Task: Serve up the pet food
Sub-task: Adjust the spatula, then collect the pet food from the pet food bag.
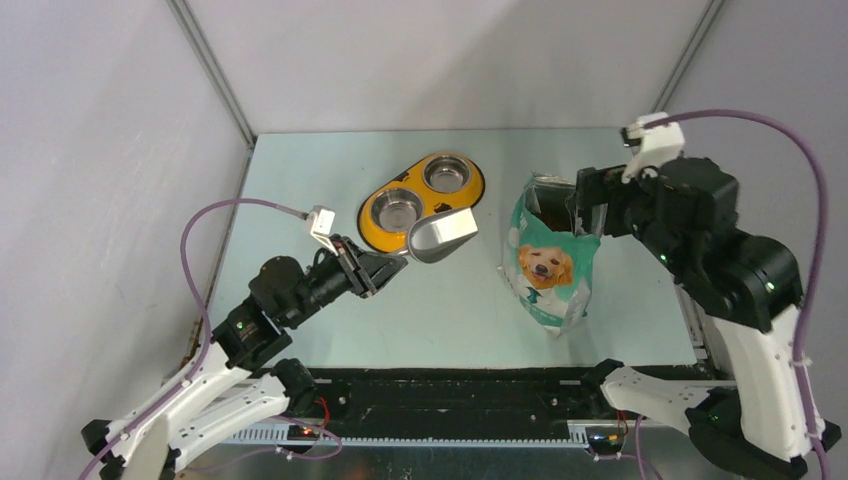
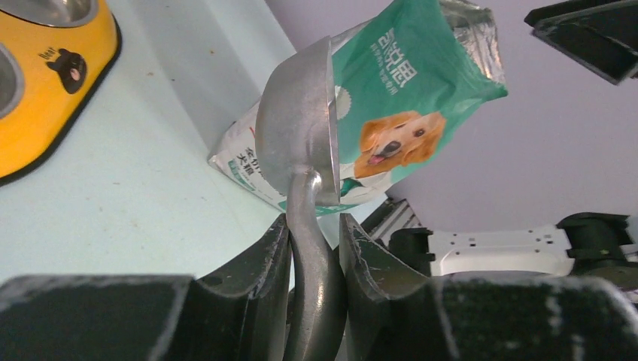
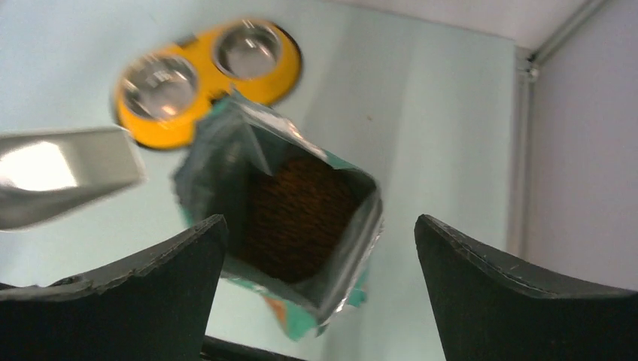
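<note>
- Dark fingers [image 2: 256, 263] of the left end effector [image 2: 314, 256] fill the bottom of its wrist view. They are closed tight on the handle of a grey metal scoop [image 2: 297, 143], and the handle's lower end is cut off by the bottom edge.
- Right end effector [image 3: 320, 233] stands spread wide and grips nothing — it hovers over the open mouth of the teal-and-white bag [image 3: 218, 173].
- Pet food [image 3: 301, 214] lies inside that bag, a brown grainy mass seen only from the right wrist. From above, the bag's mouth is a dark gap partly covered by the arm.
- Blur softens the right wrist view, and the scoop there is cut off by the left edge.
- Yellow feeder [image 1: 474, 190] with two steel bowls lies on the pale green counter [image 1: 300, 190], apart from the upright bag. In the top view the scoop's bowl overlaps the feeder's edge — whether they touch I cannot tell.
- Plain grey walls [image 1: 100, 150] close in the counter on three sides.
</note>
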